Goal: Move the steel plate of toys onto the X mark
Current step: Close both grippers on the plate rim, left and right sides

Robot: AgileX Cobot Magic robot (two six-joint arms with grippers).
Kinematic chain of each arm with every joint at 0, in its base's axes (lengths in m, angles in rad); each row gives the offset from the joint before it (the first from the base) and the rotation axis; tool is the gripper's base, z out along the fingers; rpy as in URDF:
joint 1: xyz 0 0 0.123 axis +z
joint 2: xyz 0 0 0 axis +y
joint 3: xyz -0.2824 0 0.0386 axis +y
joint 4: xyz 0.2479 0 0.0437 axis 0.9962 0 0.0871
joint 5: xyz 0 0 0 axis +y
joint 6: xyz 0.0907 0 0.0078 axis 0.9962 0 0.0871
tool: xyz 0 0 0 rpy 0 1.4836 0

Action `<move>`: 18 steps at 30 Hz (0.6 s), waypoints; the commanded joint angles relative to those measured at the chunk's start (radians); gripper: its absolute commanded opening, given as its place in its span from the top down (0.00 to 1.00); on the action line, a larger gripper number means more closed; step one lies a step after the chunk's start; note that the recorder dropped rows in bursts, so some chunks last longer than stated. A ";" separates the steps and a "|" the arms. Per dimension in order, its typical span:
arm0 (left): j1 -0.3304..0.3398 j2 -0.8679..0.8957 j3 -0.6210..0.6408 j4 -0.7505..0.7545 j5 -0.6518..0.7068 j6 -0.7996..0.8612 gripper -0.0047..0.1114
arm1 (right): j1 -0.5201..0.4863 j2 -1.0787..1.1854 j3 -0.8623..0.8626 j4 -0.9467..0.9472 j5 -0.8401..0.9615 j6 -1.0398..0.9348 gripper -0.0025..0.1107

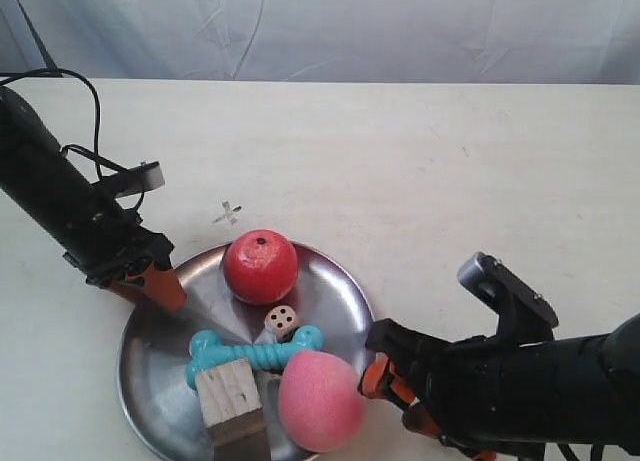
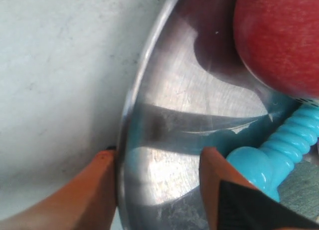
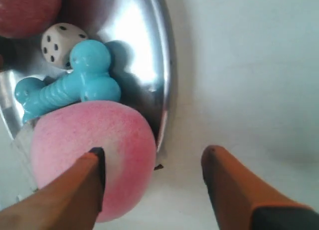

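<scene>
The steel plate (image 1: 335, 293) lies near the table's front and holds a red apple (image 1: 260, 266), a white die (image 1: 281, 321), a turquoise bone (image 1: 255, 353), a wooden cube (image 1: 230, 399) and a pink peach (image 1: 320, 401). The X mark (image 1: 229, 214) is just beyond the plate's far rim. My left gripper (image 2: 157, 165) is open and straddles the plate's (image 2: 164, 105) rim, outer finger (image 2: 97, 190) against it, near the apple (image 2: 279, 35) and bone (image 2: 279, 145). My right gripper (image 3: 152, 162) is open at the opposite rim (image 3: 167, 80), one finger (image 3: 89, 185) over the peach (image 3: 89, 140).
The cream tabletop (image 1: 450, 171) stretches behind and to the right of the plate. A white cloth backdrop (image 1: 330, 26) hangs past the far edge. A black cable (image 1: 95, 111) loops above the left arm (image 1: 60, 196). The right arm's body (image 1: 540, 381) fills the front right corner.
</scene>
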 commanded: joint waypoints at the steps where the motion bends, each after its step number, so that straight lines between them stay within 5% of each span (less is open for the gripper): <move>1: -0.004 0.023 0.010 0.014 -0.026 -0.002 0.54 | 0.003 0.044 0.006 0.023 -0.013 0.004 0.46; 18: -0.004 0.023 0.010 -0.001 -0.026 -0.002 0.54 | 0.038 0.208 -0.101 0.065 -0.081 -0.026 0.46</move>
